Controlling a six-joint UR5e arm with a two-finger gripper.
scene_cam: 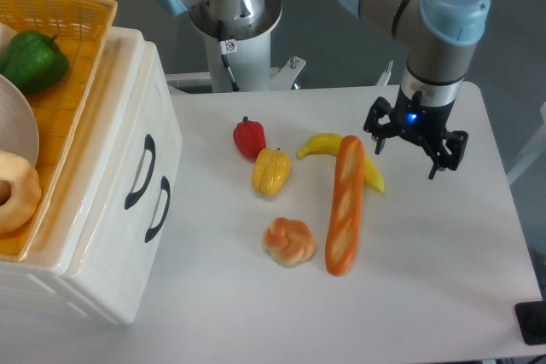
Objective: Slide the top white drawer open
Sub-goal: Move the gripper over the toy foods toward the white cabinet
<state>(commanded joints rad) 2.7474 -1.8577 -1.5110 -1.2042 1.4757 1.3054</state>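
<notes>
Jaws spread wide, my gripper (408,155) hangs above the white table (444,262), holding nothing. Just beside me lie the baguette (345,205) and banana (334,147). Well off on the far side sits the top white drawer (115,138), shut.

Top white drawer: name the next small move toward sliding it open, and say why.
Probably carry the end effector left across the table toward the curved black handle of the top white drawer. It hangs open near the baguette and banana, far from the cabinet, holding nothing. The drawer looks shut, its handle untouched.
</notes>
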